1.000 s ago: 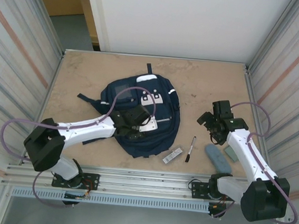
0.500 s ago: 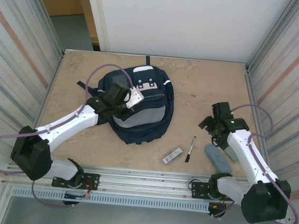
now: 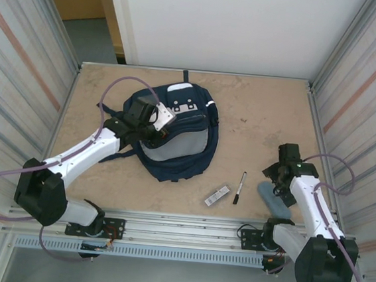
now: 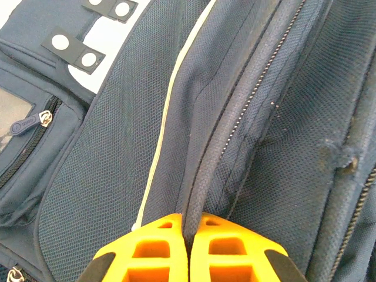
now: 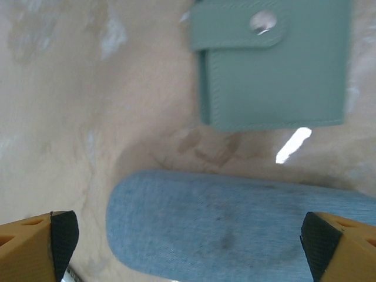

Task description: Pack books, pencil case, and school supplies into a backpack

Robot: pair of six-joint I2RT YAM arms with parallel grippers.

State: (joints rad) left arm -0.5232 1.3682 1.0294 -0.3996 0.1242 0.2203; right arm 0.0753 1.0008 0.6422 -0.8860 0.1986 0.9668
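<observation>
The left gripper (image 4: 188,228) was pinched fully together on a raised ridge of navy fabric beside a zipper (image 4: 249,106) on the backpack (image 3: 177,147), its orange fingers (image 4: 161,244) meeting with only the cloth between them. The backpack lay left of centre on the table (image 3: 264,108), grey front panel up. The right gripper (image 5: 188,235) stood spread wide and held nothing, poised above the pale grey-blue pencil case (image 5: 235,226), which lay at the near right. Just beyond the pencil case lay a small green snap-closure wallet (image 5: 270,70). Between backpack and pencil case lay the black pen (image 3: 239,188) and the white-and-black bar (image 3: 217,196).
</observation>
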